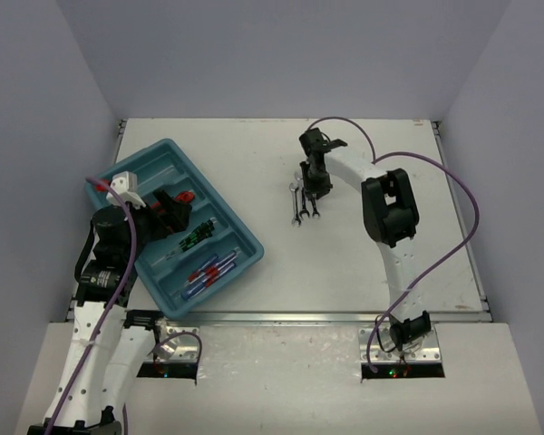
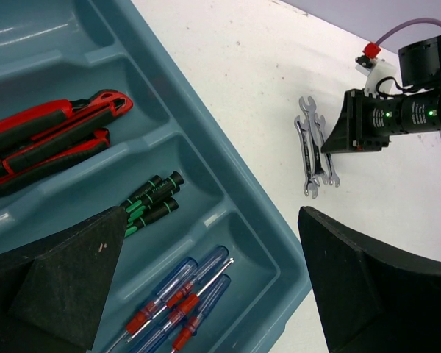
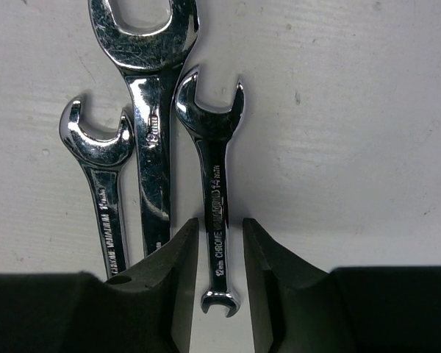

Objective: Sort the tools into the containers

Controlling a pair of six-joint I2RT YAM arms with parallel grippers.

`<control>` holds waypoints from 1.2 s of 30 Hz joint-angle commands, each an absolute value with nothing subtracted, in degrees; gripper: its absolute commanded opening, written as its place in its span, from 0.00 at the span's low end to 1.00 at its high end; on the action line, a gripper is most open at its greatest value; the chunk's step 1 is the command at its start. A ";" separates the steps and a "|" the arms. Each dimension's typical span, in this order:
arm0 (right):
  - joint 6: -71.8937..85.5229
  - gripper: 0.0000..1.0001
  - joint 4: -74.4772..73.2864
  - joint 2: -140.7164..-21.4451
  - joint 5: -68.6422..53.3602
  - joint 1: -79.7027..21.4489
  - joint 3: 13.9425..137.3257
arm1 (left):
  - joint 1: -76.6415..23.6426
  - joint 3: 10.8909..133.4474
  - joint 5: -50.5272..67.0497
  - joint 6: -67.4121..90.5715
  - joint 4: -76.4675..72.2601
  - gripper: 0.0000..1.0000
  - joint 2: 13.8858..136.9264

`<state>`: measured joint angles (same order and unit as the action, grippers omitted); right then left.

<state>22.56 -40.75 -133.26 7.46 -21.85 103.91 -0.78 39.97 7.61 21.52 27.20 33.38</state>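
Observation:
The teal tray (image 1: 245,237) lies at the left, and its compartments hold tools. In the left wrist view, red-handled pliers (image 2: 51,136), black screwdrivers with green marks (image 2: 153,198) and blue-and-red screwdrivers (image 2: 180,298) each fill their own slot. My left gripper (image 2: 212,235) hovers open over the tray (image 2: 206,140) and holds nothing. Three silver wrenches (image 1: 301,201) lie side by side on the table. My right gripper (image 3: 220,228) is down over them, its jaws straddling the shaft of the rightmost small wrench (image 3: 217,176) with a thin gap on each side. The large wrench (image 3: 151,110) and another small one (image 3: 106,191) lie just to its left.
Grey walls enclose the white table on three sides. The right arm's purple cable (image 1: 453,181) loops above the table's right part. The tray's far-left compartment (image 2: 29,44) has nothing in it.

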 commanded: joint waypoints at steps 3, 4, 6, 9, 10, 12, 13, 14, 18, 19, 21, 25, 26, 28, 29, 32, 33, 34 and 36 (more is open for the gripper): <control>20.59 0.19 -42.17 -139.92 10.28 -21.36 104.33 | -1.23 40.17 8.35 20.92 24.52 1.00 33.22; 20.50 0.14 -42.25 -140.05 10.16 -21.36 104.14 | -1.23 40.17 8.35 20.92 24.52 1.00 33.10; 20.29 0.02 -42.38 -139.80 9.67 -21.36 103.69 | -1.23 40.17 8.35 20.93 24.43 1.00 32.96; 20.46 0.00 -41.51 -136.96 9.09 -21.44 100.57 | -1.23 40.21 8.47 21.01 24.35 1.00 33.04; 20.72 0.00 -40.30 -134.85 9.31 -21.59 97.99 | -1.23 40.31 8.73 20.98 24.33 1.00 33.20; 21.29 0.00 -37.64 -129.69 9.95 -21.95 93.39 | -1.23 40.74 10.00 20.83 24.19 1.00 33.77; 21.53 0.00 -36.58 -126.51 10.32 -21.97 91.52 | -1.23 40.85 11.45 21.14 24.03 1.00 34.28; 21.75 0.00 -35.54 -123.05 10.73 -21.97 89.67 | -1.23 40.94 13.11 21.54 23.85 1.00 34.86; 22.01 0.00 -32.17 -115.00 11.66 -22.06 82.63 | -1.46 37.31 21.39 27.75 16.47 1.00 36.00; 21.97 0.00 -32.19 -113.50 11.86 -22.06 81.80 | -1.69 35.91 22.67 29.42 14.05 1.00 36.15; 21.97 0.00 -32.73 -111.81 11.86 -22.06 80.85 | -3.82 34.48 23.02 31.52 11.08 1.00 36.82; 22.68 0.00 -31.47 -107.61 10.65 -22.23 77.17 | -8.52 34.19 19.63 34.44 6.53 1.00 39.27; 22.86 0.00 -31.06 -106.01 10.46 -22.64 76.05 | -11.40 34.55 18.44 35.35 5.03 1.00 40.77; 22.85 0.00 -30.50 -103.42 10.19 -23.48 74.18 | -15.13 34.89 17.14 37.03 2.14 1.00 43.36; 22.85 0.00 -30.50 -101.85 10.12 -24.45 73.95 | -16.41 34.66 16.91 38.52 -1.07 1.00 45.15; 21.63 0.00 -29.32 -97.30 9.54 -28.10 72.67 | -18.84 33.34 16.92 42.30 -8.39 1.00 48.43; 21.11 0.00 -28.57 -95.55 9.18 -29.66 72.18 | -19.65 32.95 16.63 44.10 -12.08 1.00 50.04; 20.92 0.00 -27.75 -93.63 8.50 -31.30 71.75 | -20.46 32.78 16.53 44.96 -14.00 1.00 51.04; 20.96 0.00 -26.45 -90.13 7.37 -34.06 71.09 | -21.73 32.78 16.29 46.37 -17.21 1.00 53.13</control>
